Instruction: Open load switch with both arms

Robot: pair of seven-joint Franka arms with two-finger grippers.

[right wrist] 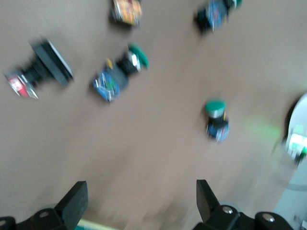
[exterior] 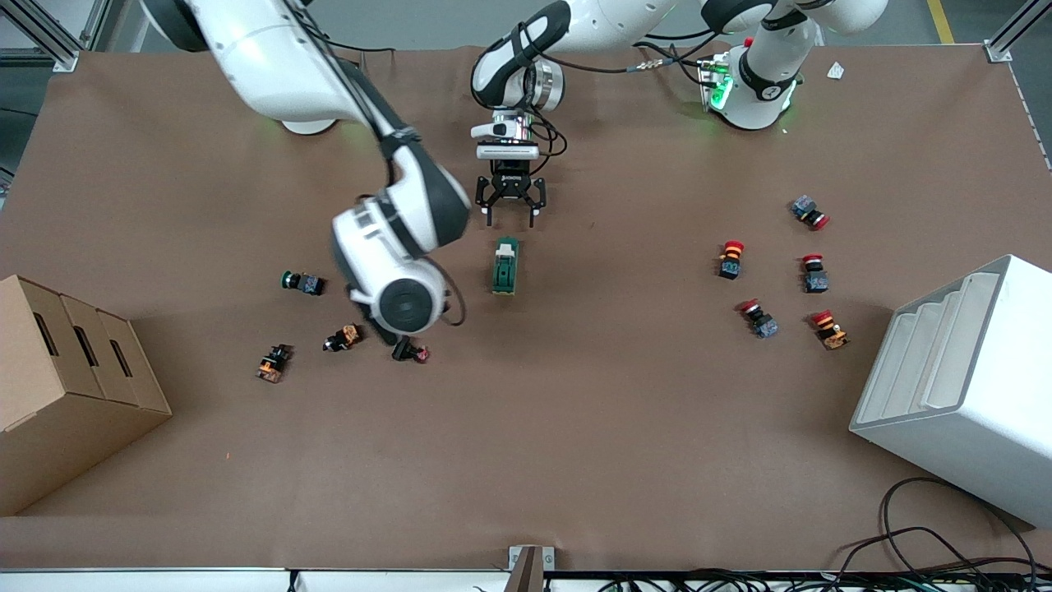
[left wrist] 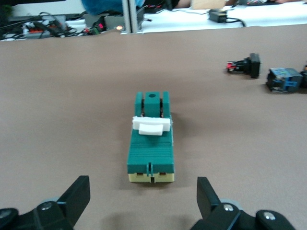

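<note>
Load switch (exterior: 505,265) lies flat on the brown worktop (exterior: 575,427), mid-table, its white toggle (left wrist: 151,126) across the green body toward the end facing the robot bases.

Left tool (exterior: 510,215) hangs low just above the worktop, close beside the switch's base-facing end. Fingers (left wrist: 76,196) spread wide, nothing held; the left wrist view shows the switch lined up between them but clear of both.

Right tool: hidden under its own wrist in the front view. In the right wrist view its fingers (right wrist: 74,201) are wide apart and empty, up over the green-capped buttons (right wrist: 217,120) at the right arm's end of the table.

Red-capped buttons (exterior: 730,259) sit in a loose group toward the left arm's end. Cardboard box (exterior: 66,386) at the right arm's end, white bin (exterior: 970,386) at the left arm's end, both nearer the front camera than the switch.
</note>
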